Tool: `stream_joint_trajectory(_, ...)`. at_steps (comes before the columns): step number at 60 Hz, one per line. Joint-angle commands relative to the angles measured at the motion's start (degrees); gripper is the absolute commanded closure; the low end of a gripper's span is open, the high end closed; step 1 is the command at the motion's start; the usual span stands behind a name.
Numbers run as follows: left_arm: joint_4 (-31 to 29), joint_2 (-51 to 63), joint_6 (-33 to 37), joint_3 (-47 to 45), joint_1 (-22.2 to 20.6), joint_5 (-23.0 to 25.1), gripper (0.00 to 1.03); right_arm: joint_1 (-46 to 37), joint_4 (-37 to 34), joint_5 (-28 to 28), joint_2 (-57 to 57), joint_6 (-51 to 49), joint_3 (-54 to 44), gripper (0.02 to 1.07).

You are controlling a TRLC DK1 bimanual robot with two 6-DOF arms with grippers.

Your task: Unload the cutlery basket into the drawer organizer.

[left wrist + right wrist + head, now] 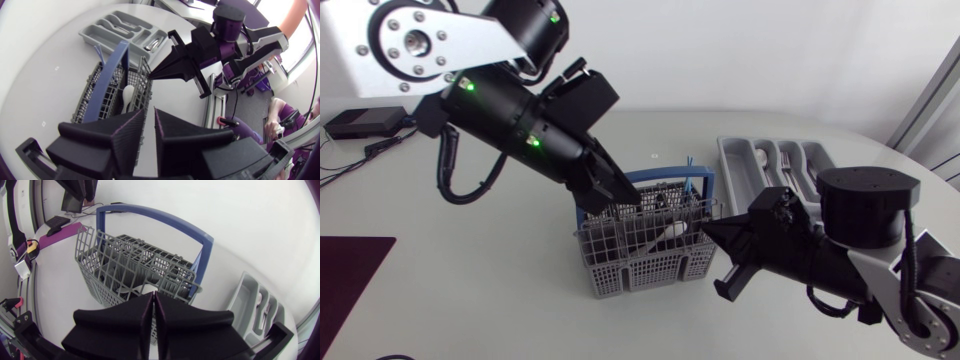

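Grey plastic lattice, the cutlery basket [640, 268] stands upright in the middle of the surface [470, 280]. Its blue handle [113, 70] arches over it, and a white spoon [666, 232] lies slanted inside. My left fingers [117, 137] hang over the basket's rim, a narrow slit apart and holding nothing. My right fingers [127, 317] are pressed flat together, also empty, with their tips right at the basket wall on the side facing the drawer organizer [732, 165]. The organizer sits near the basket and already carries some cutlery.

Crowding looks like the main hazard, since both arms meet over one small basket and could knock each other. With so thin a gap, my left fingers would likely push the spoon deeper instead of straddling it. My right tips could shove the light basket sideways or tip it if they press on. The handle could also snag a wedge finger coming down, and the smooth spoon may slip when lifted.
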Motion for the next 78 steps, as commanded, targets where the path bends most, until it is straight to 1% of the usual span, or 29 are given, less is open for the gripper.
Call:
stream_joint_trajectory(1, -3.06, 3.84, 4.69, 3.57, -1.39, 0.9, 0.51, -0.31, 1.35, -0.88, -0.48, -0.78, -1.12, 1.01)
stream_joint_trajectory(5, -3.76, 5.51, 5.74, 4.54, -2.26, 0.81, 0.46, -0.4, 1.35, -1.06, -0.48, -0.78, -1.12, 1.01)
stream_joint_trajectory(10, -3.94, 6.66, 6.18, 5.5, -2.97, 0.37, 0.46, -0.84, 1.27, -1.58, -0.48, -0.87, -1.03, 1.01)
stream_joint_trajectory(12, -3.85, 7.01, 6.97, 5.59, -3.58, -1.21, 0.46, -1.02, 1.27, -1.85, -0.48, -0.87, -1.03, 1.01)
stream_joint_trajectory(14, -3.76, 7.45, 7.5, 5.59, -3.93, -2.27, 0.43, -1.11, 1.18, -2.11, -0.57, -0.87, -1.03, 1.01)
stream_joint_trajectory(16, -3.59, 7.71, 7.68, 5.5, -4.29, -3.76, 0.42, -1.28, 1.18, -2.29, -0.57, -0.95, -1.03, 1.01)
stream_joint_trajectory(17, -3.32, 8.06, 7.94, 5.41, -4.64, -5.17, 0.42, -1.37, 1.18, -2.46, -0.57, -0.95, -1.03, 1.01)
stream_joint_trajectory(20, -2.71, 8.5, 8.56, 5.24, -4.64, -6.4, 0.42, -1.37, 1.09, -2.64, -0.57, -0.95, -0.94, 1.01)
stream_joint_trajectory(22, -2.44, 8.85, 8.91, 5.06, -4.81, -7.01, 0.39, -1.37, 1.0, -2.64, -0.57, -1.04, -1.03, 1.01)
stream_joint_trajectory(24, -2.27, 9.12, 9.0, 4.97, -4.9, -7.37, 0.39, -1.37, 1.0, -2.64, -0.57, -1.04, -1.03, 1.01)
stream_joint_trajectory(29, -0.95, 9.47, 9.61, 4.18, -5.87, -10.18, 0.35, -1.37, 0.83, -2.81, -0.65, -1.04, -1.03, 1.01)
stream_joint_trajectory(32, 1.16, 9.29, 9.7, 3.04, -6.48, -12.11, 0.34, -1.37, 0.74, -2.81, -0.65, -1.04, -1.03, 1.01)
stream_joint_trajectory(36, 1.77, 9.47, 10.23, 2.43, -7.1, -14.05, 0.31, -1.37, 0.65, -2.81, -0.65, -1.13, -1.12, 1.01)
stream_joint_trajectory(43, 2.3, 10.7, 10.4, 1.55, -7.54, -14.84, 0.29, -1.28, 0.48, -2.81, -0.74, -1.13, -1.03, 1.01)
stream_joint_trajectory(58, 1.6, 13.07, 11.72, 0.05, -8.33, -14.84, 0.3, -1.28, 0.56, -2.29, -0.3, -1.13, -1.03, 1.01)
stream_joint_trajectory(59, 1.6, 13.07, 11.81, -0.04, -8.42, -14.84, 0.31, -1.28, 0.56, -2.29, -0.21, -1.13, -1.03, 1.01)
stream_joint_trajectory(61, 1.6, 13.07, 11.9, -0.21, -8.5, -14.84, 0.37, -1.28, 0.56, -2.29, 0.05, -1.13, -1.03, 1.01)
stream_joint_trajectory(62, 1.6, 13.07, 11.9, -0.21, -8.59, -14.84, 0.42, -1.28, 0.56, -2.29, 0.05, -1.13, -1.03, 1.01)
stream_joint_trajectory(64, 1.6, 13.16, 11.9, -0.3, -8.68, -14.84, 0.46, -1.28, 0.56, -2.2, 0.05, -1.13, -1.03, 1.01)
stream_joint_trajectory(66, 1.6, 13.16, 11.98, -0.56, -8.94, -14.75, 0.54, -1.28, 0.48, -2.29, 0.05, -1.13, -0.94, 1.01)
stream_joint_trajectory(67, 1.6, 13.16, 12.07, -0.56, -9.03, -14.75, 0.55, -1.28, 0.48, -2.29, 0.05, -1.13, -1.03, 1.01)
stream_joint_trajectory(69, 1.6, 13.16, 12.07, -0.91, -9.3, -14.75, 0.67, -1.28, 0.48, -2.2, 0.05, -1.04, -1.03, 1.01)
stream_joint_trajectory(70, 1.6, 13.16, 12.07, -1.0, -9.47, -14.75, 0.71, -1.28, 0.48, -2.2, 0.05, -1.04, -1.03, 1.01)
stream_joint_trajectory(72, 1.6, 13.07, 12.16, -1.27, -9.65, -14.75, 0.74, -1.28, 0.56, -2.11, 0.05, -1.04, -1.03, 1.01)
stream_joint_trajectory(73, 1.6, 12.98, 12.25, -1.53, -9.91, -14.75, 0.8, -1.19, 0.56, -2.11, 0.14, -1.04, -1.03, 1.01)
stream_joint_trajectory(76, 1.6, 12.55, 12.25, -1.97, -10.17, -14.75, 0.88, -1.28, 0.65, -2.02, 0.05, -0.95, -1.03, 0.99)
stream_joint_trajectory(78, 1.6, 12.02, 12.25, -2.23, -10.44, -14.75, 0.92, -1.11, 0.56, -1.85, -0.21, -1.04, -1.21, 0.92)
